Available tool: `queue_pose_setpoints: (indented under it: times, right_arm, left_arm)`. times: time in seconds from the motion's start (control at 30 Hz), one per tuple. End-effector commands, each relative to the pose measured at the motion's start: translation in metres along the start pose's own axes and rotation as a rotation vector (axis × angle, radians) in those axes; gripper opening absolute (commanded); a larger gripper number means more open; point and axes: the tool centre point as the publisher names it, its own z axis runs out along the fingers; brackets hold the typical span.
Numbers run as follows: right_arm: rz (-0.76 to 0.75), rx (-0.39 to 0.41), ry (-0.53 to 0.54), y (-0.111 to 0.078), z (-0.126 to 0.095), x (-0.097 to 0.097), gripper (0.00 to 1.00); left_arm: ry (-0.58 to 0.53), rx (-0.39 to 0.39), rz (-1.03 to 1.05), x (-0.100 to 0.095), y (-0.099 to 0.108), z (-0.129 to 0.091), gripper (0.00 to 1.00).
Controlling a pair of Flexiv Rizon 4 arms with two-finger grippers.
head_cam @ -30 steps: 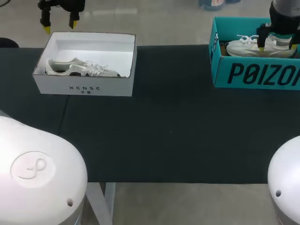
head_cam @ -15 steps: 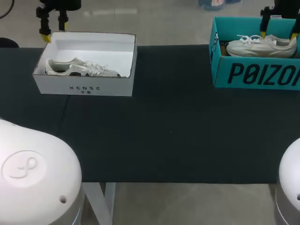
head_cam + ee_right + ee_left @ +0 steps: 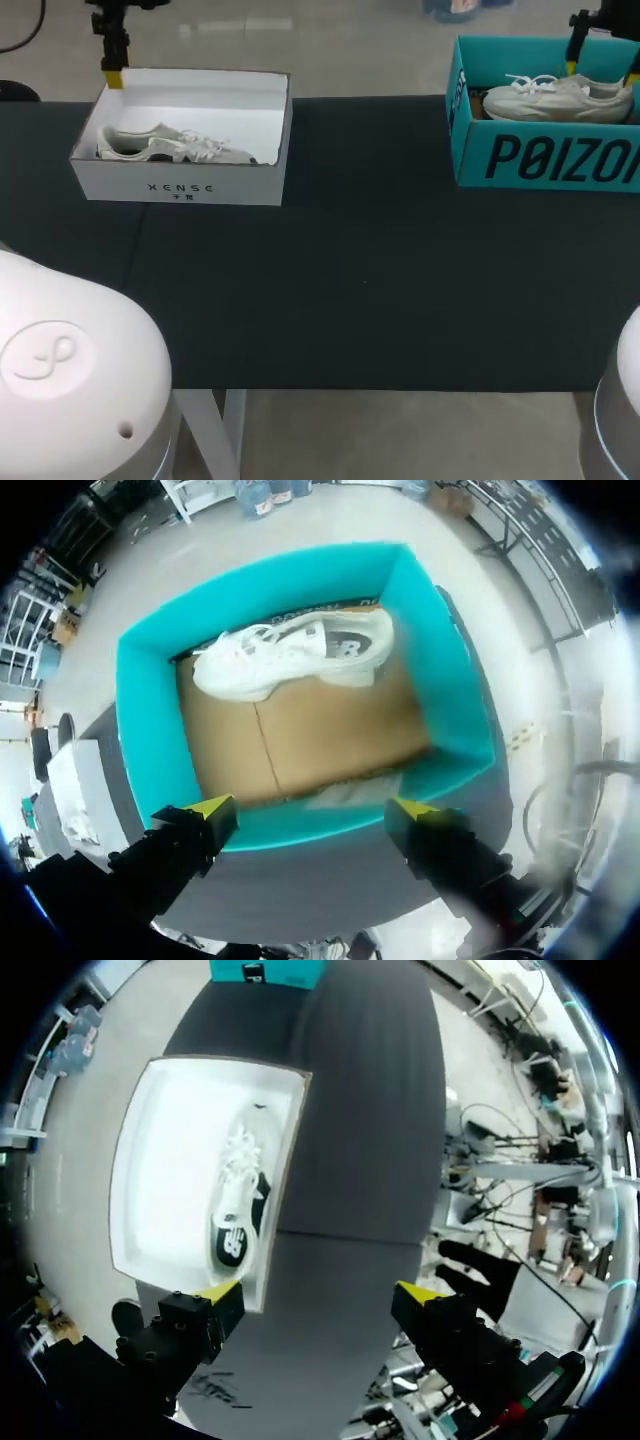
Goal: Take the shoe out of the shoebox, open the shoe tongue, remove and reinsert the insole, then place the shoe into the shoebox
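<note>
Hovering above the far left corner of the white shoebox (image 3: 180, 185), the left tool (image 3: 320, 1298) has its two yellow-tipped fingers spread wide and holds nothing. This shoebox sits open on the left side of the dark bench (image 3: 370, 280), towards the far edge. Inside it a pale shoe (image 3: 165, 145) lies lengthwise along the near wall, heel to the left and toe to the right. In the left wrist view the shoe is ahead of the tool, closer to one finger than the other, and the heel end is closest to the tool.

On the far right of the bench stands the teal shoebox (image 3: 540, 155), also open. A white shoe (image 3: 555, 97) with loose white laces lies in it on a brown cardboard floor, toe pointing left. The right tool (image 3: 312, 812) hangs over this shoebox with its fingers spread apart, gripping nothing. In the right wrist view its yellow tips sit over one long wall of the shoebox, while the white shoe rests by the opposite long wall, well apart from the fingers.

The two shoeboxes are well apart, with bare bench between them.
</note>
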Motion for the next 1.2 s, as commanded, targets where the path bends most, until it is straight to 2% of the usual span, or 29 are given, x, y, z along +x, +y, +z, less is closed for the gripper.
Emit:
queue_pose_setpoints:
  times: [0.03,0.27,0.5,0.7,0.83,1.0,1.2]
  right_arm:
    - [0.041,-0.084,0.016,0.049,0.024,-0.004,1.00]
    - [-0.032,-0.161,-0.081,0.085,0.037,-0.007,1.00]
    - [-0.028,-0.080,-0.113,0.112,0.056,-0.025,1.00]
    - [0.013,-0.080,-0.134,0.130,0.070,-0.052,1.00]
    - [-0.001,-0.083,-0.134,0.144,0.081,-0.064,1.00]
    - [-0.058,-0.078,-0.158,0.153,0.097,-0.070,1.00]
    - [-0.058,-0.045,-0.178,0.161,0.116,-0.075,1.00]
  left_arm:
    - [0.020,-0.004,0.002,-0.004,-0.001,-0.002,1.00]
    - [0.020,-0.004,0.002,-0.004,-0.001,-0.002,1.00]
    - [0.020,-0.004,0.002,-0.004,-0.001,-0.002,1.00]
    - [0.020,-0.004,0.002,-0.004,-0.001,-0.002,1.00]
    - [0.020,-0.004,0.002,-0.004,-0.001,-0.002,1.00]
    - [0.020,-0.004,0.002,-0.004,-0.001,-0.002,1.00]
    - [0.020,-0.004,0.002,-0.004,-0.001,-0.002,1.00]
